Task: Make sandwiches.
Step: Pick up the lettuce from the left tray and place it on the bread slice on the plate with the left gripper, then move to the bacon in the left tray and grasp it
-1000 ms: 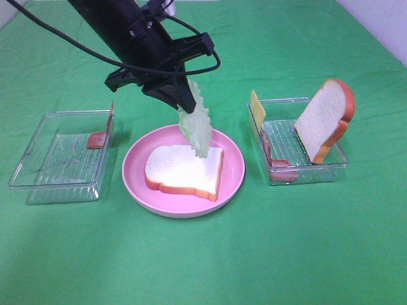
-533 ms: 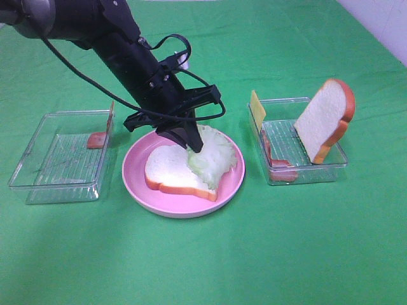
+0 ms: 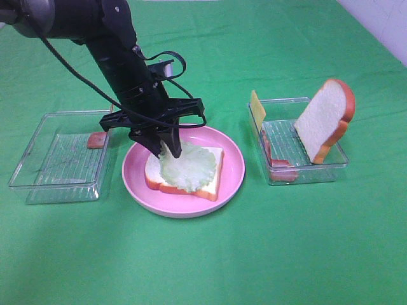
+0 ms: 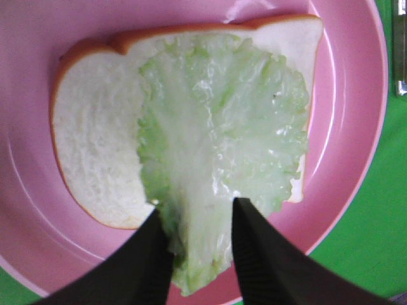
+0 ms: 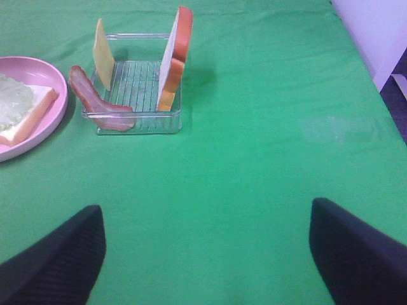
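Note:
On the pink plate (image 3: 233,170) lies a white bread slice (image 3: 213,183) with a pale green lettuce leaf (image 3: 188,168) spread flat over it. My left gripper (image 3: 166,151) points down at the leaf's stem end. In the left wrist view its black fingers (image 4: 257,254) stand apart on either side of the lettuce stem (image 4: 197,235), and the leaf (image 4: 222,127) rests on the bread (image 4: 89,159). My right gripper (image 5: 205,210) hangs open over bare green cloth, with nothing between its fingers; the exterior high view does not show it.
A clear tray (image 3: 306,173) to the right of the plate holds an upright bread slice (image 3: 324,121), a yellow cheese slice (image 3: 257,108) and bacon (image 3: 280,170). Another clear tray (image 3: 38,184) on the left holds a bacon piece (image 3: 96,140). Green cloth covers the table.
My left gripper came down with the hanging lettuce and laid it flat over the bread on the plate. Its jaws have since parted. The right arm has not moved.

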